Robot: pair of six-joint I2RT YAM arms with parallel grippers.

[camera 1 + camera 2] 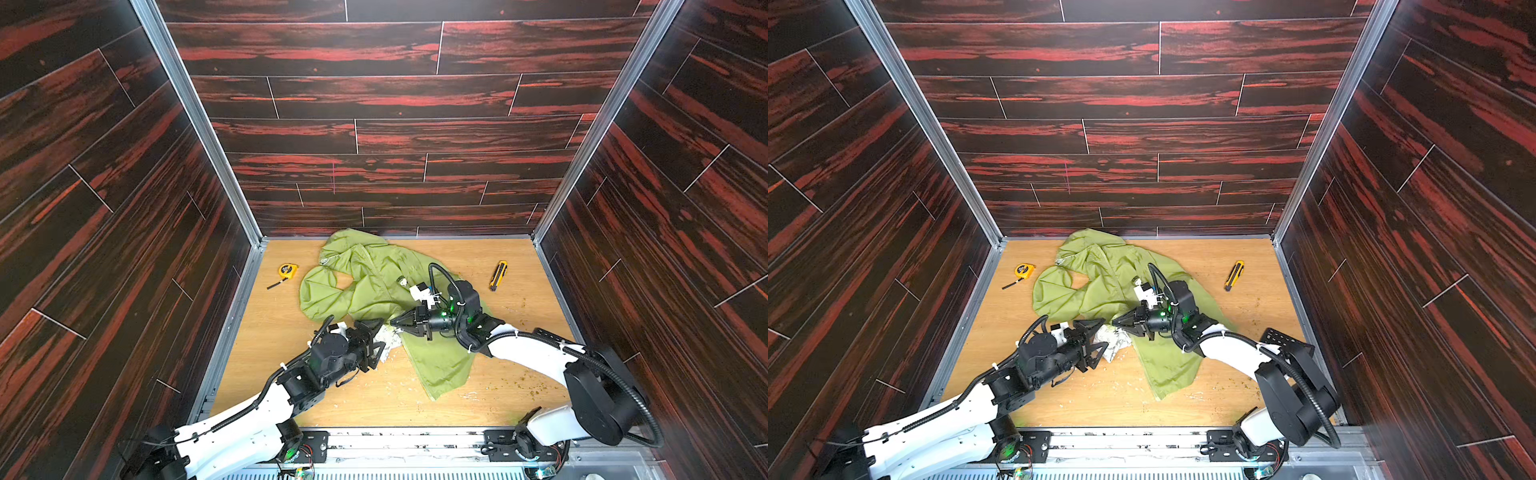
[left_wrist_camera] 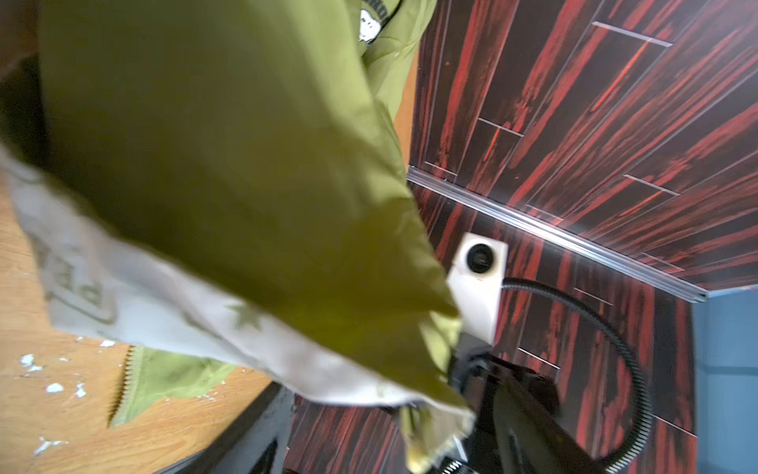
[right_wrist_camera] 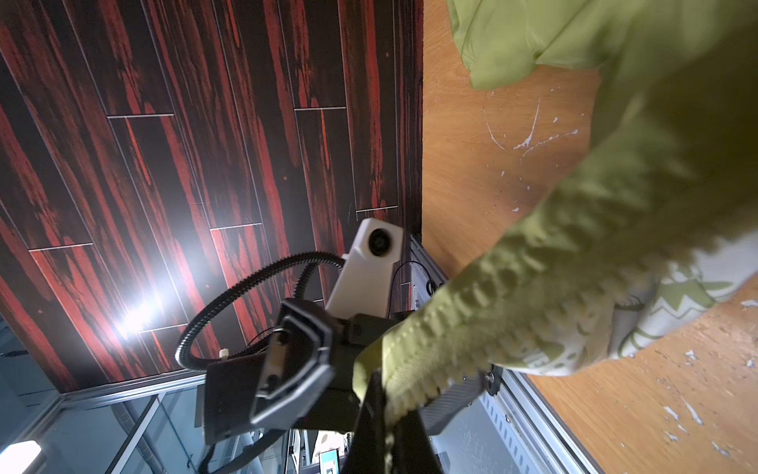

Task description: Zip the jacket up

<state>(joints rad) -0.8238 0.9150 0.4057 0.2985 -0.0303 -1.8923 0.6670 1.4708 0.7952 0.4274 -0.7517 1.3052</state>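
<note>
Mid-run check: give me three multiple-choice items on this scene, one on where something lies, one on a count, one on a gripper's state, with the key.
1. Where does the tape measure lie in a top view?
A) on the jacket
B) left of the jacket, on the table
C) under the jacket

2. How many hand tools lie beside the jacket?
A) none
B) one
C) two

3. The right gripper is:
A) shut on the jacket's zipper edge
B) open above the table
C) shut on the tape measure

Key: 1 B, it sits on bare wood left of the green cloth. 2 C, the tape measure and a yellow utility knife. 3 A, the right wrist view shows the zipper teeth pinched in its closed jaws.
</note>
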